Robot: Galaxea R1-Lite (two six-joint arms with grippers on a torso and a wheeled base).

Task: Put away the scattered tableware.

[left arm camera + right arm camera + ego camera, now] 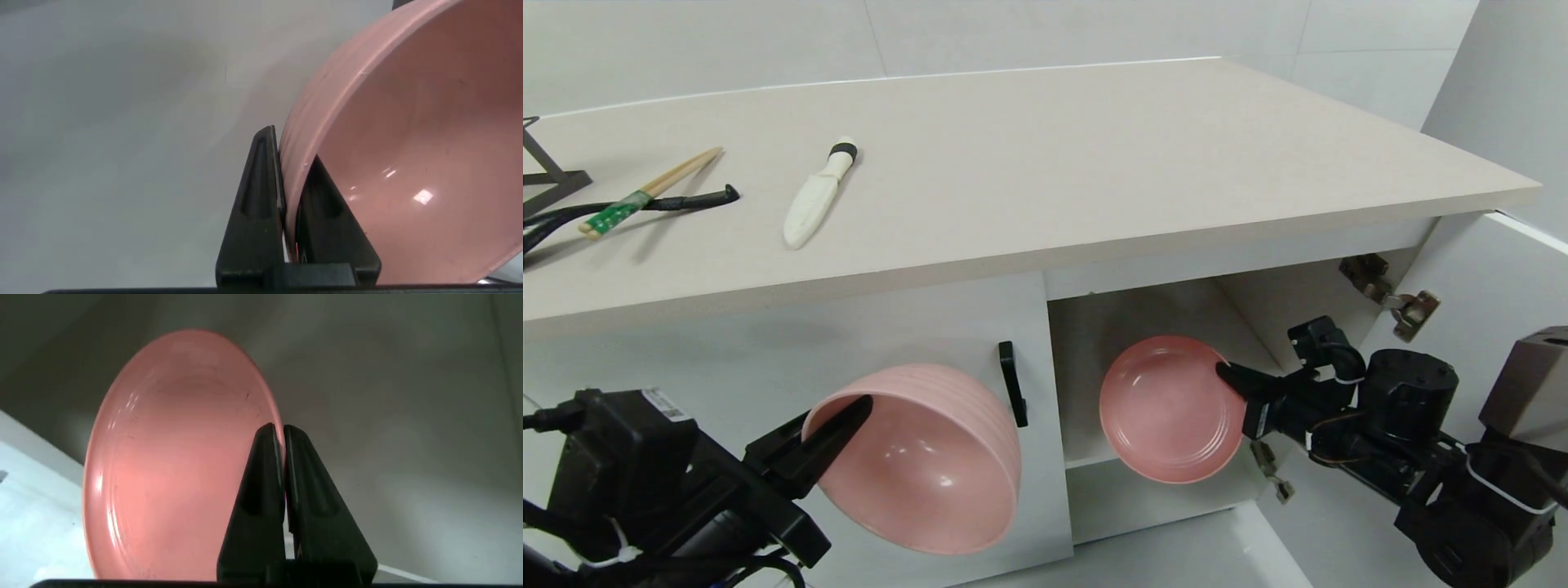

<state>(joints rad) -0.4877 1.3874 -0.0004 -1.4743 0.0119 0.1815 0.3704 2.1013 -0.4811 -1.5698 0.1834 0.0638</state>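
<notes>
Bowl (931, 465) clamped, left tool (837, 418), plate (1164, 408) clamped, right tool (1227, 373)

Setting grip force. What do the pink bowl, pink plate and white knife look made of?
Pink bowl: likely melamine or plastic, glossy; sharp light spots inside, ribbed outer wall.
Pink plate: seemingly the same material, more satin; uniform colour, moulded concentric rings.
White knife: matte off-white with no shine, possibly plastic or ceramic; cannot tell which.

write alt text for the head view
The left gripper holds a pink bowl by its rim while the right gripper holds a pink plate at the open cabinet. Chopsticks and a white utensil lie on the counter.
</notes>
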